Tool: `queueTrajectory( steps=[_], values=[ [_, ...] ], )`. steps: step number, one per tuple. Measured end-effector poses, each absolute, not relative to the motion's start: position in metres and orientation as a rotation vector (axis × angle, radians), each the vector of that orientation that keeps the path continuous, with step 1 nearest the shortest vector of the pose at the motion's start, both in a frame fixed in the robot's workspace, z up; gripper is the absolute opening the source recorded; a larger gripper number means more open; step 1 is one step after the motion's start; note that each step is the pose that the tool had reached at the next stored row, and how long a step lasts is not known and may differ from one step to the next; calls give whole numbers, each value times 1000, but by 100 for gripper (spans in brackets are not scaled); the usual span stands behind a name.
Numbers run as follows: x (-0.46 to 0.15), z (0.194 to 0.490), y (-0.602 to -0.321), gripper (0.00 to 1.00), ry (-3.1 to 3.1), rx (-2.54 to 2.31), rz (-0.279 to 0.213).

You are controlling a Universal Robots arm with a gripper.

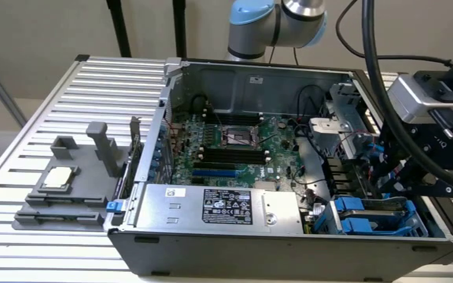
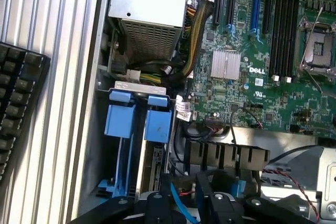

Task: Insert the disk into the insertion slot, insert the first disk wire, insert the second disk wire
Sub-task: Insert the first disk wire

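- An open desktop computer case (image 1: 289, 253) lies on a ribbed metal table (image 1: 38, 112). Its silver power supply (image 1: 219, 206) (image 2: 149, 14), which carries a black label, runs along the case's near wall.
- The insertion slot (image 1: 377, 217) (image 2: 119, 121) sits just beside the power supply on the exterior view's right, in the same corner strip of the case.
- The disk (image 2: 156, 163) appears to stand on edge inside the slot, though only a narrow strip of it shows in the wrist view. The bright blue tabs of its frame are at the end nearest the power supply.
- The gripper (image 1: 403, 177) (image 2: 182, 195) hangs over the end of the slot farthest from the power supply, about level with the case's top rim.
- A thin blue wire (image 2: 181, 209) curves up through the gripper. The gripper is standing loose around it, not clamped on it.
- The green motherboard (image 1: 235, 147) (image 2: 252, 77) lies on the case floor, touching the long side of the power supply that faces into the case.
- A bundle of yellow and black cables (image 2: 195, 30) leaves the power supply at the corner near the slot.
- A grey plastic fixture (image 1: 69, 194) stands outside the case, on the side of the power supply away from the slot, with a square chip (image 1: 57, 177) resting on it.
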State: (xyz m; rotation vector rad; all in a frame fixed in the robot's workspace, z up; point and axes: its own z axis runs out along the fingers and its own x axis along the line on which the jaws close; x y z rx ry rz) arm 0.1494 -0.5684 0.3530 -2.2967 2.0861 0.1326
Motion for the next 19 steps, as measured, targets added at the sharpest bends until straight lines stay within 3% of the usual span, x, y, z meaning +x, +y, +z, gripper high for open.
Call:
queueTrajectory(
  steps=[19],
  values=[
    [174, 351, -604, 33, 2061, -2270, 217]
  ],
)
